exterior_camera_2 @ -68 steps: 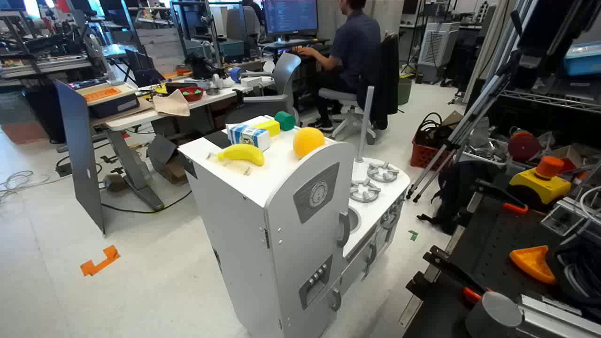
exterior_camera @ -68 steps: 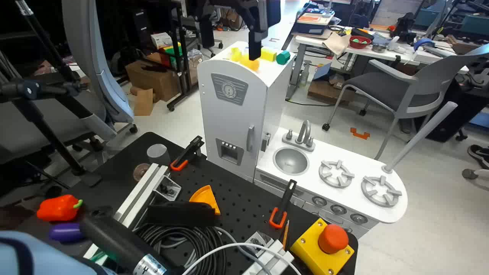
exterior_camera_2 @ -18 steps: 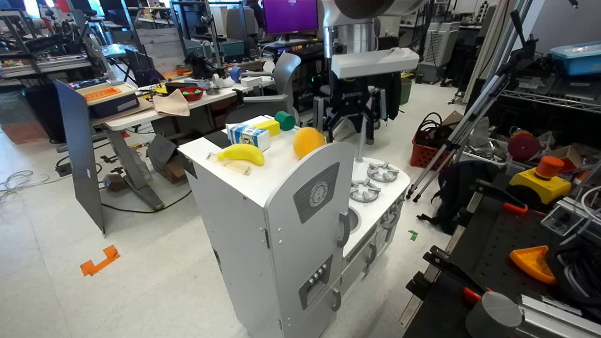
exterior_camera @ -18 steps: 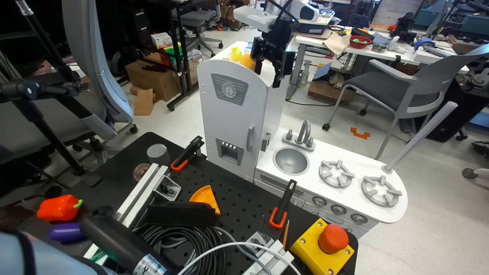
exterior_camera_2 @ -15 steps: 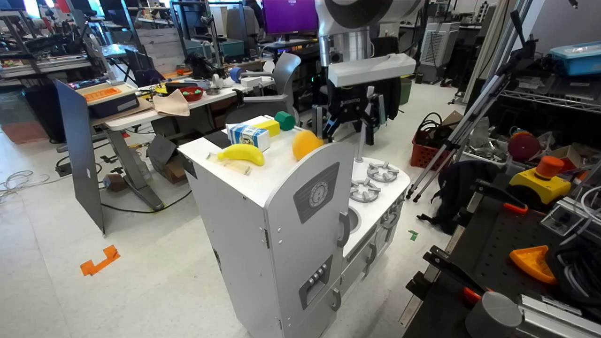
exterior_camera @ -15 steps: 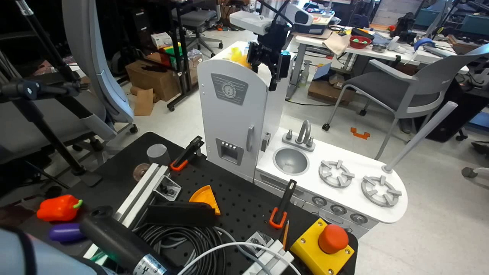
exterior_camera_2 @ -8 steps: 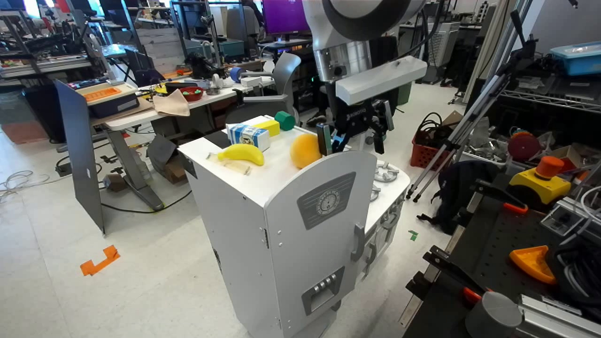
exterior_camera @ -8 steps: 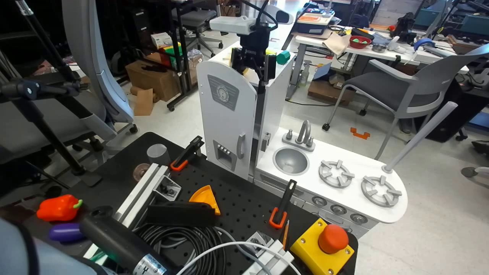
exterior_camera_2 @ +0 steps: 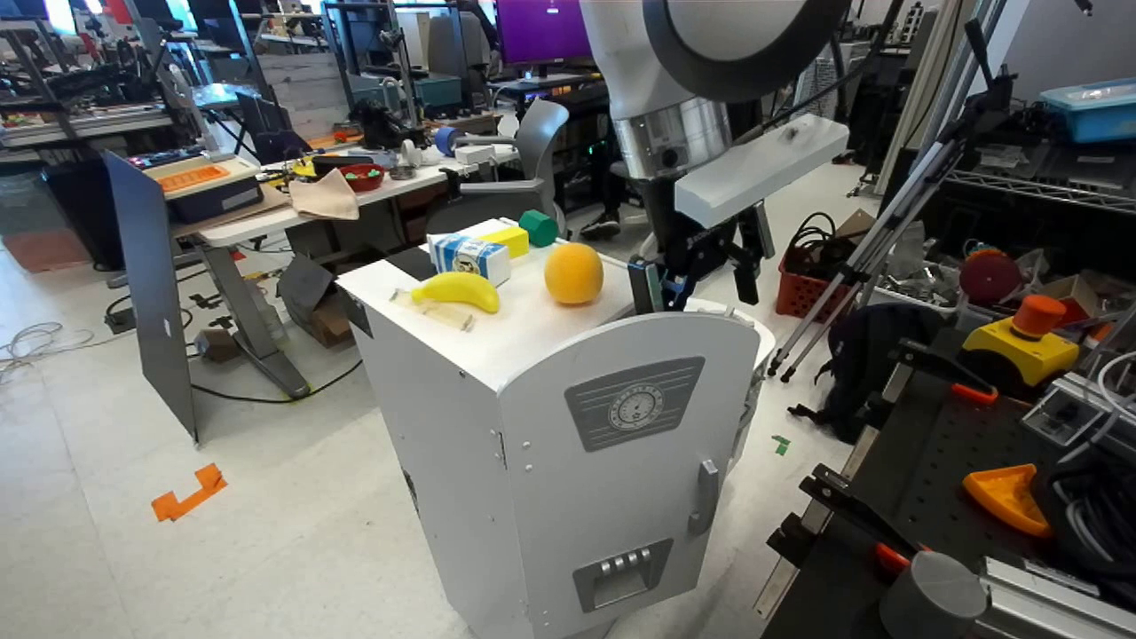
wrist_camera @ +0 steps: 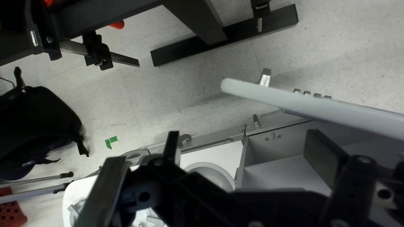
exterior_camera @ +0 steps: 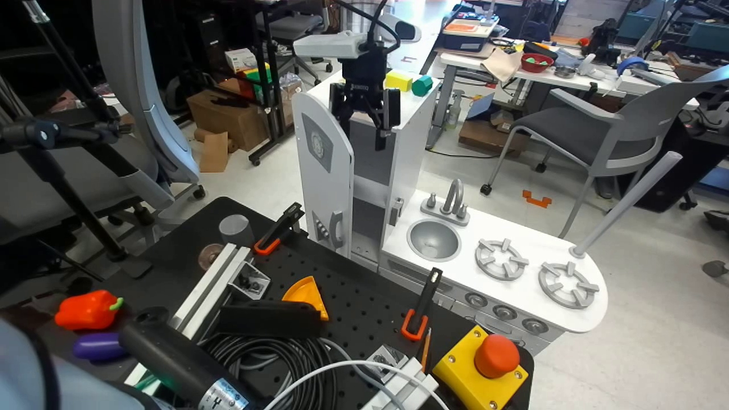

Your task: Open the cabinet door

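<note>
Above lab floor [exterior_camera: 643, 347]: a cabinet door [exterior_camera: 326, 182] swung wide

In an exterior view, looks across a black perforated table [exterior_camera: 353, 285] to a white toy kitchen tower [exterior_camera: 413, 151] and an office chair beyond. Shows, behind the cabinet door, a grey interior [exterior_camera: 373, 151] split by a shelf [exterior_camera: 370, 189], and beside the tower a sink [exterior_camera: 434, 239] with a faucet [exterior_camera: 455, 196]. Catches the gripper [exterior_camera: 363, 139] at the top of that opening, on the door's inner side, with fingers [exterior_camera: 380, 139] spread apart.

In an exterior view, gives instead the door's outer face, with its grey dial panel [exterior_camera_2: 635, 404] and handle [exterior_camera_2: 707, 497]. Alone shows, on the tower's top, a banana [exterior_camera_2: 457, 291], an orange ball [exterior_camera_2: 573, 273] and a blue-and-white carton [exterior_camera_2: 469, 257]. Sets one finger just behind the door's curved top; cannot tell whether touching.

In the wrist view, looks down between the well-parted fingers, past the door's top edge, blurred into a pale bar. Alone brings in a black foot bar [wrist_camera: 240, 34] on the floor; shows again the green tape [exterior_camera_2: 781, 444] of an exterior view.

Compared with a second ago, shows the door swung from flush with the tower's front to well out; half a second ago, showed only a narrow dark gap. Puts the gripper farther over with the door, and the orange ball slightly shifted.
</note>
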Motion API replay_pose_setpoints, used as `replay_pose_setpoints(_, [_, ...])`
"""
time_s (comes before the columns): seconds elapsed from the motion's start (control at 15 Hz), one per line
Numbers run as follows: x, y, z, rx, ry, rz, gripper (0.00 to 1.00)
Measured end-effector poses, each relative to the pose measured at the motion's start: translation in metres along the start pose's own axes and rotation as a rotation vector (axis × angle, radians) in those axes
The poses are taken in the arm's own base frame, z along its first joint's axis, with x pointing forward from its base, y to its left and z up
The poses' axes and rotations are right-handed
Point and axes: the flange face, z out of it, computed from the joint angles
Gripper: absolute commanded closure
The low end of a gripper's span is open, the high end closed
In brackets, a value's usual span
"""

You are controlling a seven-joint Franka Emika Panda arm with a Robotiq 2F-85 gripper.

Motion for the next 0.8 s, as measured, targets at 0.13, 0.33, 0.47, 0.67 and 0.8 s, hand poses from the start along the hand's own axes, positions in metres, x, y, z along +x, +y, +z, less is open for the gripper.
replay_pose_setpoints(0.13, [-0.008, 0.003, 0.003, -0.013, -0.006, -0.021, 0.00])
replay_pose_setpoints(0.33, [-0.022, 0.005, 0.009, -0.028, -0.028, -0.093, 0.00])
replay_pose_setpoints(0.47, [-0.032, 0.006, 0.013, -0.043, -0.057, -0.163, 0.00])
replay_pose_setpoints(0.67, [-0.045, 0.006, 0.015, -0.055, -0.084, -0.245, 0.00])
replay_pose_setpoints(0.8, [-0.050, 0.005, 0.013, -0.058, -0.091, -0.282, 0.00])
